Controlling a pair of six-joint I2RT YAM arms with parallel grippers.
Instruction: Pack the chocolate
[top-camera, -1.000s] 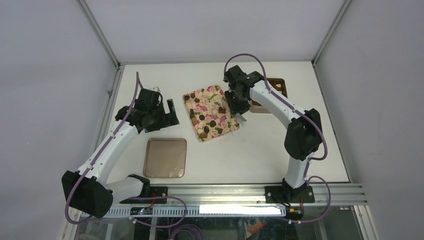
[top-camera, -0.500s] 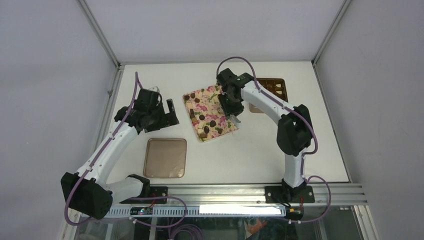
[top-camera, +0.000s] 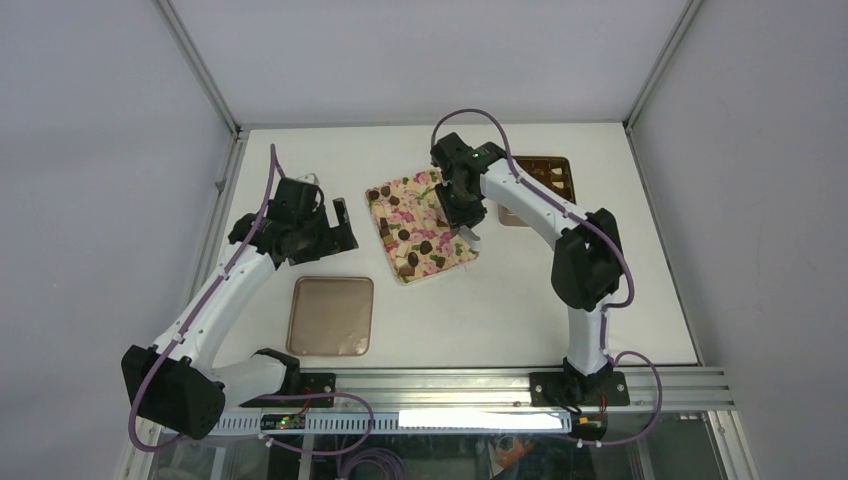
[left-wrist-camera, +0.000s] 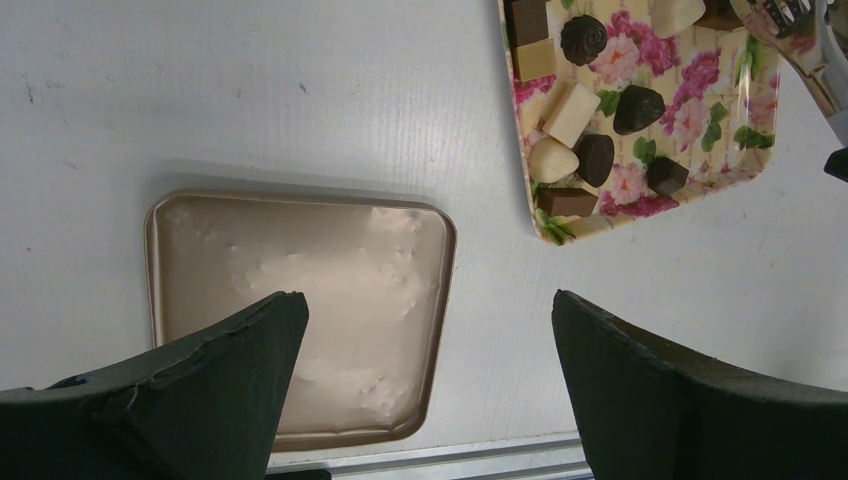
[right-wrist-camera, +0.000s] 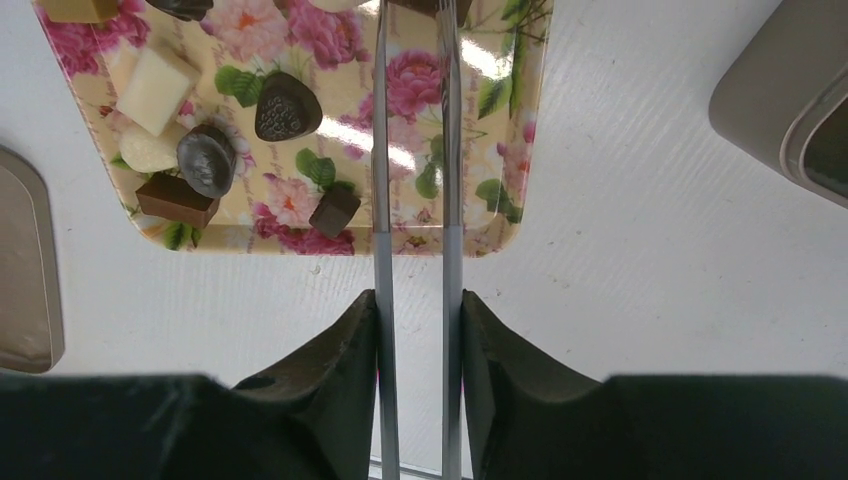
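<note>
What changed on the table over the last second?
The right hand, shut on the tongs, shifted left, away from the box and further over the floral tray of chocolates. The left hand stayed open and still; lid, box and tray did not move.

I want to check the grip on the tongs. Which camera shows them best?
Right wrist: both blades of the tongs run from the right gripper out over the floral tray. Left wrist catches only their tip end; top external, a small pale sliver by the tray's edge.
</note>
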